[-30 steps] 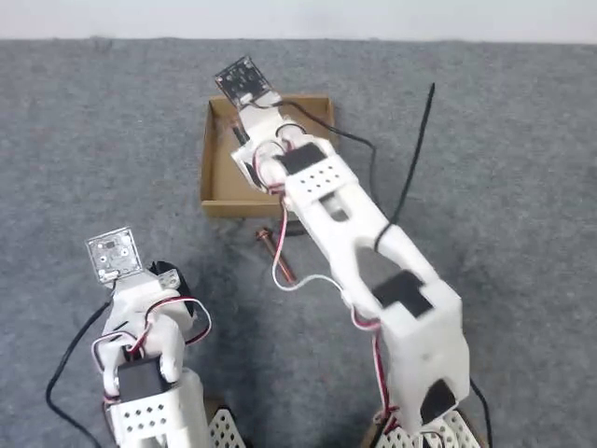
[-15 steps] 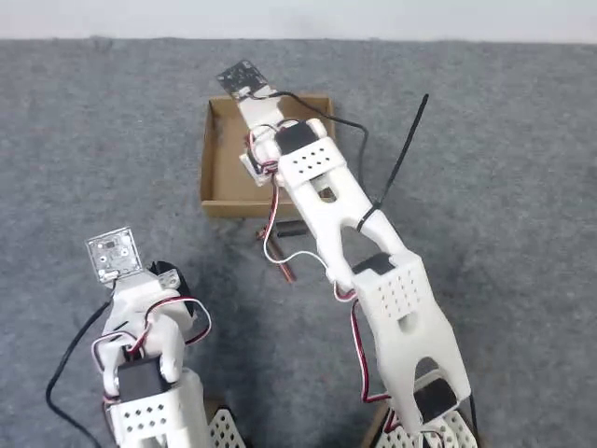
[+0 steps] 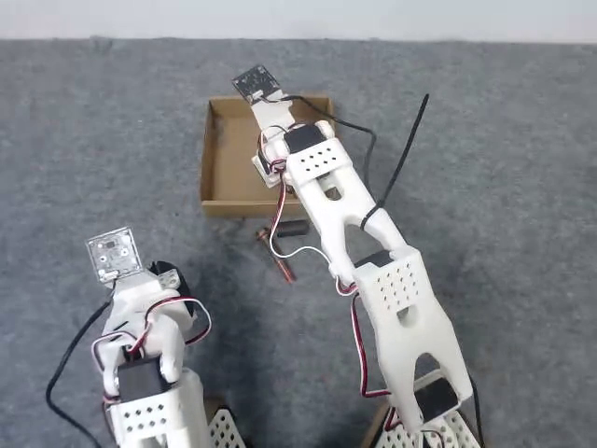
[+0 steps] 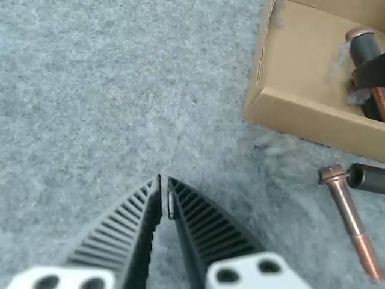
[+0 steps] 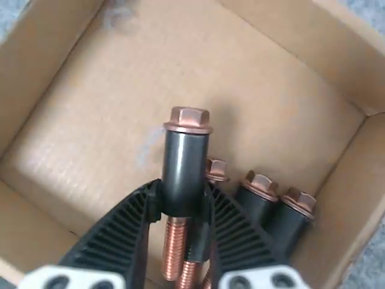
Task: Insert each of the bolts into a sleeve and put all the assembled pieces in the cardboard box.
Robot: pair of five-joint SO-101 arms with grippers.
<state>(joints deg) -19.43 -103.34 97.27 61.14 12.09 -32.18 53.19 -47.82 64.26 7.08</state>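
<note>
The right gripper (image 5: 180, 191) is clenched on an assembled piece (image 5: 186, 156), bolt in sleeve, hanging over the cardboard box (image 3: 208, 159) at 12 o'clock on the tabletop (image 3: 93, 140). The piece's long axis runs along the fingers, copper head out past the tips, with bare box floor below (three finished pieces (image 5: 258, 195) lie to one side), so letting go looks enough. The left gripper (image 4: 163, 188), pinched shut on nothing, sits at 7 o'clock; the loose bolt (image 3: 277, 254) and loose sleeve (image 3: 295, 227) lie toward its 2 o'clock, just outside the box
</note>
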